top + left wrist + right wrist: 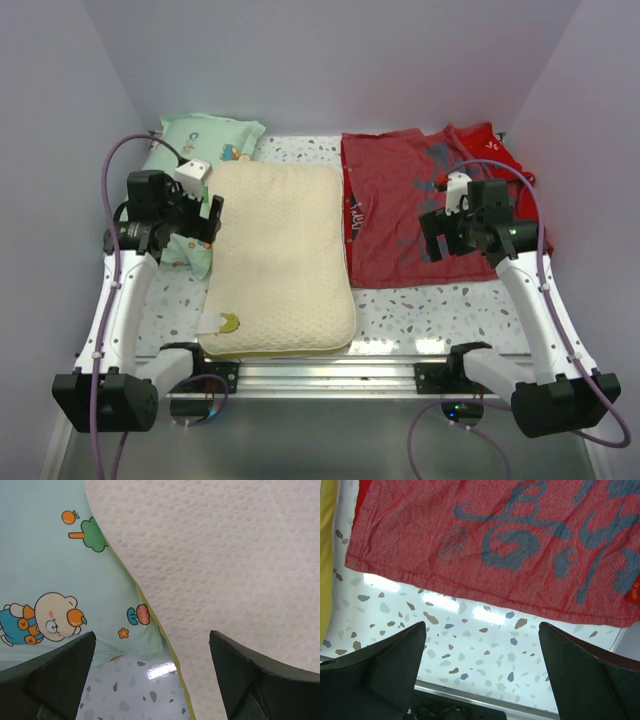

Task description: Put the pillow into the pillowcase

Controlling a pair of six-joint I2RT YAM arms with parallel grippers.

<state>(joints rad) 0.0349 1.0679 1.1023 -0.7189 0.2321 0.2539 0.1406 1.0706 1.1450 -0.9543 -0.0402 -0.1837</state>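
A: Entry, layout. Your pillow (280, 260) lies mid-table, with its long axis running from the near edge toward the far wall. The pillowcase (400, 215) is spread flat just beside it on the right, grey-marked red side up. Their facing edges look to touch.

B: Entry, hands. Your left gripper (211, 214) hangs above the pillow's left long edge, where that edge meets the green pillow (205, 135). Its jaws are spread wide with nothing between them. Your right gripper (433, 240) hangs above the pillowcase's near hem, where the red cloth gives way to bare table (420, 310). It is also spread wide and empty.

A: So each arm is nearer its own thing: left to the pillow, right to the pillowcase. The relation to mind is that the pillowcase lies to the pillow's right. As I judge it, the pillow would have to travel sideways, broadside on, unless you turn one of the two.

B: Caveat. I cannot tell which edge of the pillowcase is the mouth. The near hem in the right wrist view looks stitched, but I cannot say whether it is shut. My judgement: find the mouth with your right hand before you shift the pillow.
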